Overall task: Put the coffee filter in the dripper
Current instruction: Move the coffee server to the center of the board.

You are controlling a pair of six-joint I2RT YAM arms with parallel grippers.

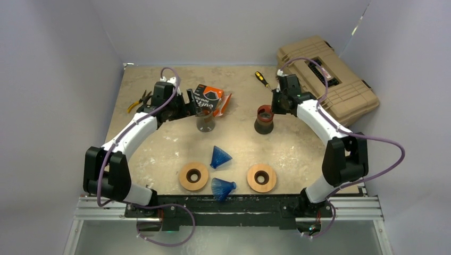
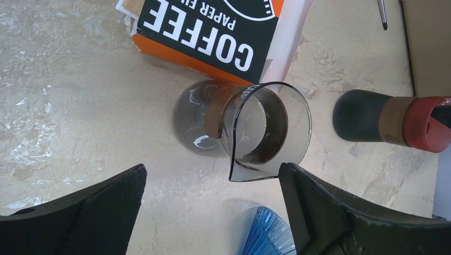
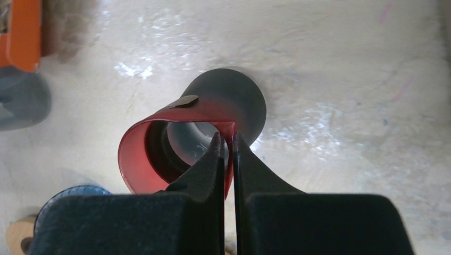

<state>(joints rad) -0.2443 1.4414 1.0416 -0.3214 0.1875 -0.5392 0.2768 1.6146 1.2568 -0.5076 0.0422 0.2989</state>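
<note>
The orange and black coffee filter pack [image 1: 210,98] [image 2: 213,32] lies at the back of the table. Two blue ribbed cone drippers [image 1: 220,156] [image 1: 223,187] lie on their sides near the front; one shows in the left wrist view [image 2: 268,234]. My left gripper [image 1: 190,103] [image 2: 211,170] stands open beside a clear glass carafe [image 1: 205,123] [image 2: 266,133], its right finger close to the rim, holding nothing. My right gripper [image 1: 272,106] [image 3: 226,139] is shut on the thin rim of a red-topped dark carafe [image 1: 264,118] [image 3: 159,154].
Two wooden rings [image 1: 193,176] [image 1: 261,178] lie near the front edge. A tan tool case [image 1: 330,79] sits at the back right, with a screwdriver [image 1: 261,79] beside it. Pliers [image 1: 139,101] lie at the far left.
</note>
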